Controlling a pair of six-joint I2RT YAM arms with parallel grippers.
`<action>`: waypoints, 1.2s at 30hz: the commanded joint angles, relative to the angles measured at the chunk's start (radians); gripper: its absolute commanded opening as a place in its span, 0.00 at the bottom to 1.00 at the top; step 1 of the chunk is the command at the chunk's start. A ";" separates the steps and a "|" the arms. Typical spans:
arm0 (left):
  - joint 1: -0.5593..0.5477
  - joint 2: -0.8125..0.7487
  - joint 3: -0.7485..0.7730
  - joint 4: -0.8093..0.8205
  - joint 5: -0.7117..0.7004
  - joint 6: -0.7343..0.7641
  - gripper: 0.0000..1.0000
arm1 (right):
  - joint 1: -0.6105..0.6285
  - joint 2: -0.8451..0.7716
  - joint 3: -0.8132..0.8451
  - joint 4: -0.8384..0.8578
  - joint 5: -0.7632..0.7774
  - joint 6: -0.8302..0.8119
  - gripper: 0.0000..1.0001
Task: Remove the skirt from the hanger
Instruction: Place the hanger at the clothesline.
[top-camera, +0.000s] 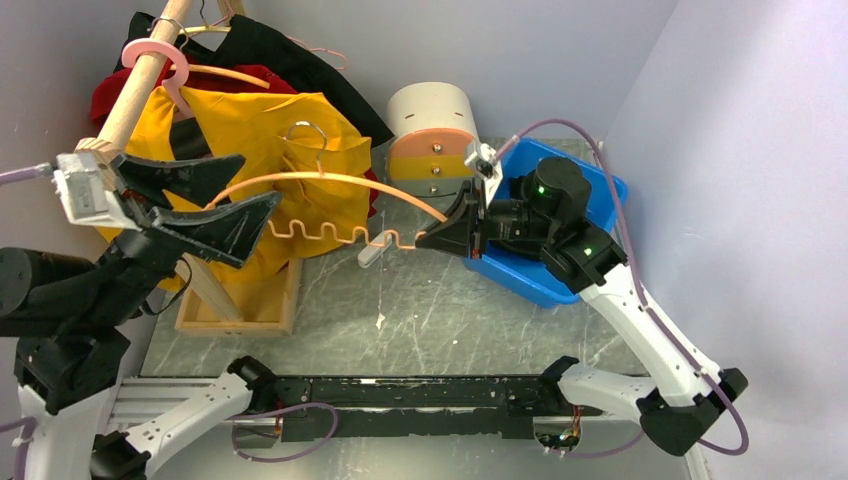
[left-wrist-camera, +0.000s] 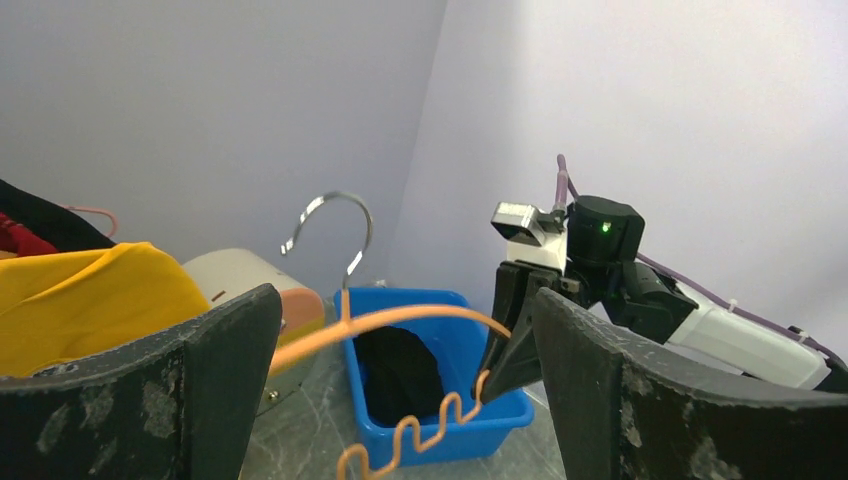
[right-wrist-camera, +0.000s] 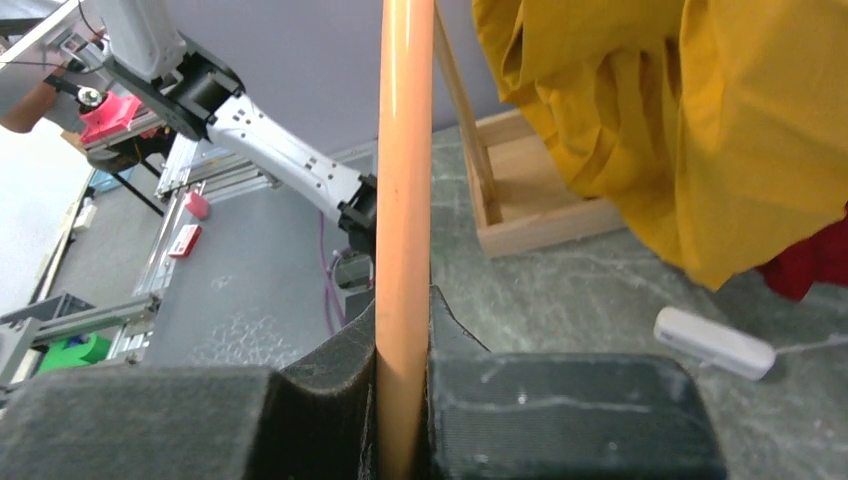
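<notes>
An orange wire hanger with a wavy bottom bar and a metal hook is held level above the table, with no cloth on it. My right gripper is shut on its right end, and the wire runs between the pads in the right wrist view. My left gripper is open at the hanger's left end, one jaw on each side of the wire, not touching it. A black garment lies in the blue bin.
A wooden rack pole holds yellow, red and black garments on other hangers over a wooden base. A beige and orange cylinder stands at the back. A small white object lies on the table.
</notes>
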 joint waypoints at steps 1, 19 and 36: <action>-0.006 -0.055 -0.021 0.029 -0.048 0.033 0.99 | 0.011 0.059 0.078 0.183 -0.018 0.038 0.00; -0.006 -0.152 -0.180 -0.151 0.045 0.066 0.99 | 0.240 0.519 0.455 0.294 0.115 -0.008 0.00; -0.004 -0.201 -0.113 -0.198 0.038 0.082 0.99 | 0.384 0.838 0.853 0.043 0.186 -0.160 0.00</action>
